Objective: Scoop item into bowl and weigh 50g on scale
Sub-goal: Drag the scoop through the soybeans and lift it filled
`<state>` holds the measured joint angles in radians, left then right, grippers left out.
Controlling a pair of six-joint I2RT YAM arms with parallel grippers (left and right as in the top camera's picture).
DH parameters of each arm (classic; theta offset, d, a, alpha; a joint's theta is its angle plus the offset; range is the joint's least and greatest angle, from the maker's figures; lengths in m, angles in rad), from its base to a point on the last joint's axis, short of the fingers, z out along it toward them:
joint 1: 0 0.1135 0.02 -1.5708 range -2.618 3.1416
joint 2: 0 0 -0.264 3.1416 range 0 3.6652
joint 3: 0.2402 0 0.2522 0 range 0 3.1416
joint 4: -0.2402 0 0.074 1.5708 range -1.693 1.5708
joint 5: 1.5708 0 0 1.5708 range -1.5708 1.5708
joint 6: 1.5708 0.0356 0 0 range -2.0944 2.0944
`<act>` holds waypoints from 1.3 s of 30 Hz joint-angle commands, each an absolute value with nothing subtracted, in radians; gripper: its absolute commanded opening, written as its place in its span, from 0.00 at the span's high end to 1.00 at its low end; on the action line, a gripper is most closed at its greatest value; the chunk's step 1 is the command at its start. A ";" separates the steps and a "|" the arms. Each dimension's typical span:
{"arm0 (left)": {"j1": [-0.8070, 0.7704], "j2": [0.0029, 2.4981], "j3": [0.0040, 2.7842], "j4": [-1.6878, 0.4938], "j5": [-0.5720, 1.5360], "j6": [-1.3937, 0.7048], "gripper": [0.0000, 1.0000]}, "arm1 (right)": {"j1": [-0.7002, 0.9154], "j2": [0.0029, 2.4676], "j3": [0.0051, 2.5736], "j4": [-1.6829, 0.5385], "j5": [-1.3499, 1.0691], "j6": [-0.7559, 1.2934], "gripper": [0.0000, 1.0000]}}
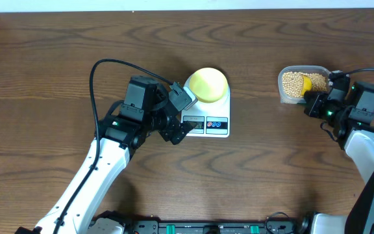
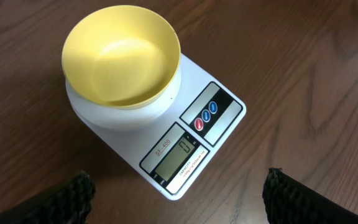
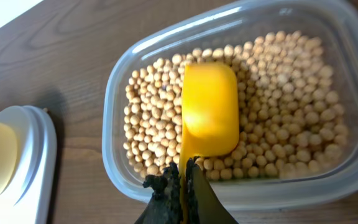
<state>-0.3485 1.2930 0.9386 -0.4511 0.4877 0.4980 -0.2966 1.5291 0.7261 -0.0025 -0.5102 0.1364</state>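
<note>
Shows the scale point(image 1: 216, 123) near the middle of the wooden table point(image 1: 57, 52), with the bowl point(image 1: 208, 84) upright on its round platform at the far end and the display point(image 2: 178, 155) and buttons point(image 2: 205, 115) along the near edge. Finds the bowl empty in the left wrist view, pale yellow inside. Reads what looks like a zero on the display, though the digits are small. Puts the left gripper point(image 1: 177, 122) just beside the scale's left edge, above the table, jaws spread wide with nothing between them. Catches both dark fingers point(image 2: 61, 199) at the bottom corners of the left wrist view, well apart, with the scale's display end between them. Places the beans point(image 1: 293, 83) well to the right of the scale, in a clear plastic tub point(image 1: 284, 99) toward the table's far right, covering its floor. Has the right gripper point(image 3: 182, 193) clamped shut on the thin handle of a yellow scoop point(image 3: 210, 109), at the tub's near rim. Sets the scoop's head on the beans near the middle of the tub, touching them. Cannot tell from the right wrist view whether any beans lie inside it. Glimpses the scale's white edge and the bowl's side at the left border of that view, apart from the tub.
</note>
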 commanded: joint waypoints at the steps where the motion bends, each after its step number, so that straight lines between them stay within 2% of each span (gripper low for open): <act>1: -0.344 1.289 0.937 -0.455 0.482 0.500 0.12 | -0.307 1.553 0.738 -0.011 -0.585 0.164 0.99; 15: -0.344 1.289 0.937 -0.455 0.482 0.500 0.12 | -0.320 1.553 0.738 -0.011 -0.671 0.214 0.99; 32: -0.344 1.289 0.937 -0.455 0.482 0.500 0.11 | -0.467 1.553 0.738 -0.018 -0.888 0.263 0.99; 39: -0.344 1.289 0.937 -0.455 0.482 0.500 0.12 | -0.501 1.553 0.738 -0.018 -0.905 0.293 0.99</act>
<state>-0.3485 1.2930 0.9386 -0.4515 0.4877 0.4980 -0.4873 1.5448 0.7261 -0.0193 -0.8551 0.2680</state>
